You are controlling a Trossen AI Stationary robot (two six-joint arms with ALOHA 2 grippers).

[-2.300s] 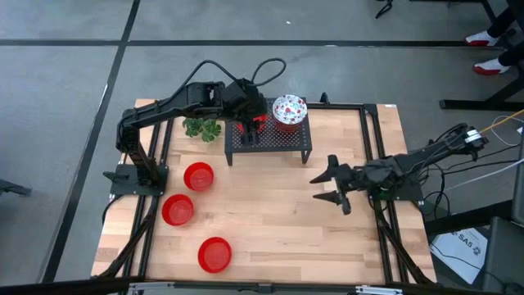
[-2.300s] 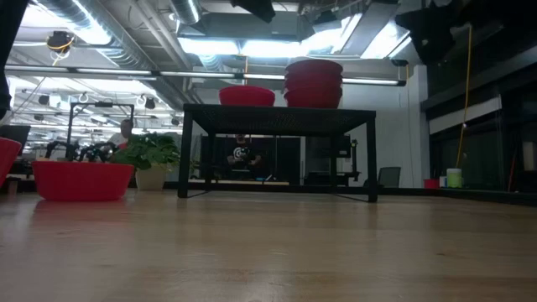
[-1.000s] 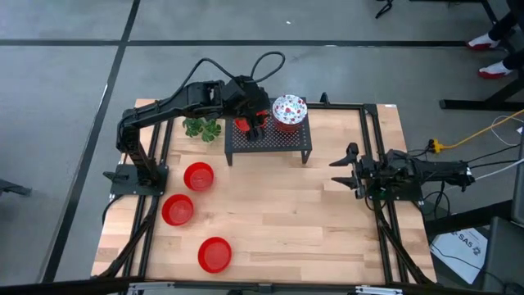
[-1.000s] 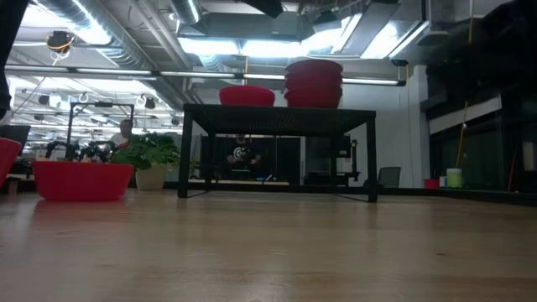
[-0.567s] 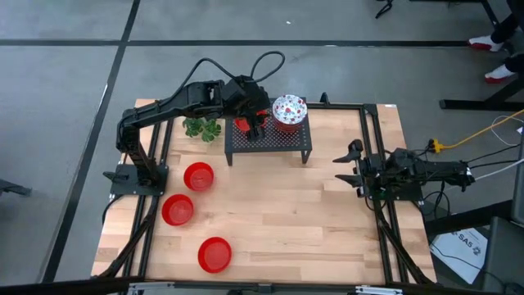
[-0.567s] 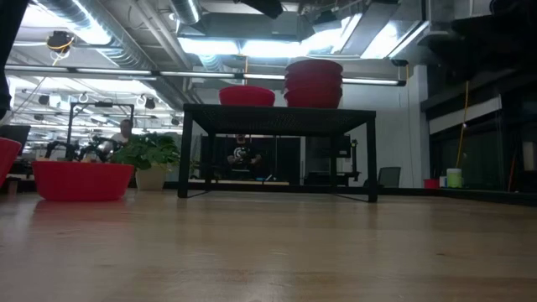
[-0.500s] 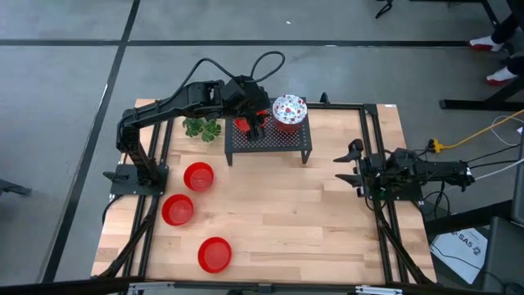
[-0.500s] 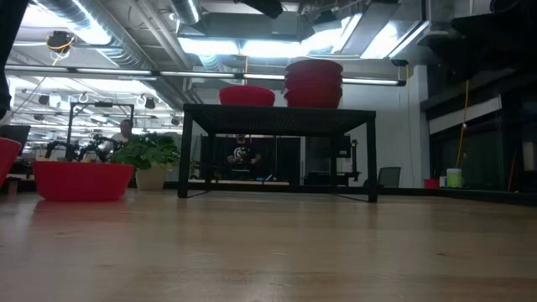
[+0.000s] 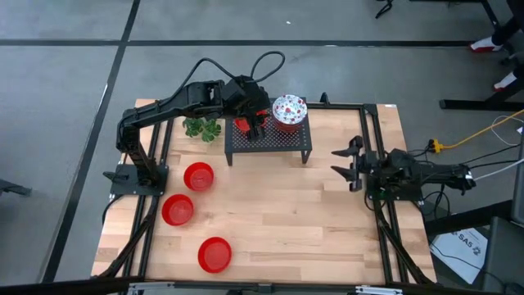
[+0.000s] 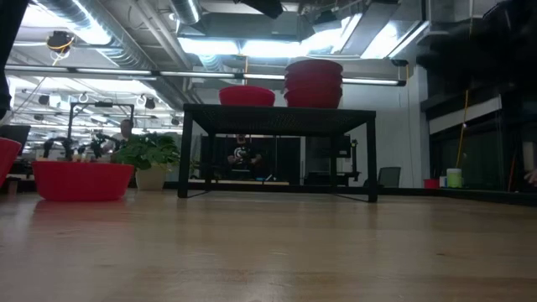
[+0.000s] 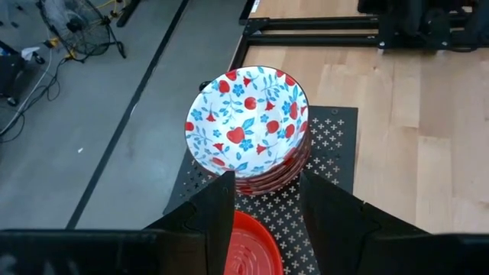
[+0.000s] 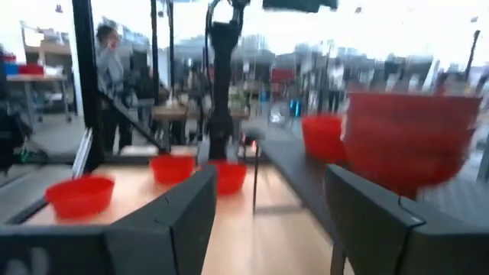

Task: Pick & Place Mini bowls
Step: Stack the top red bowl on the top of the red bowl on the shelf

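wooden table (image 9: 270,213), three red bowls (loose) (image 9: 197,176)

Grey floor (image 9: 74,98) crossed by dark lines surrounds the wooden surface (image 9: 278,213) — bright ceiling lights (image 10: 218,46) glare above exposed ducts.
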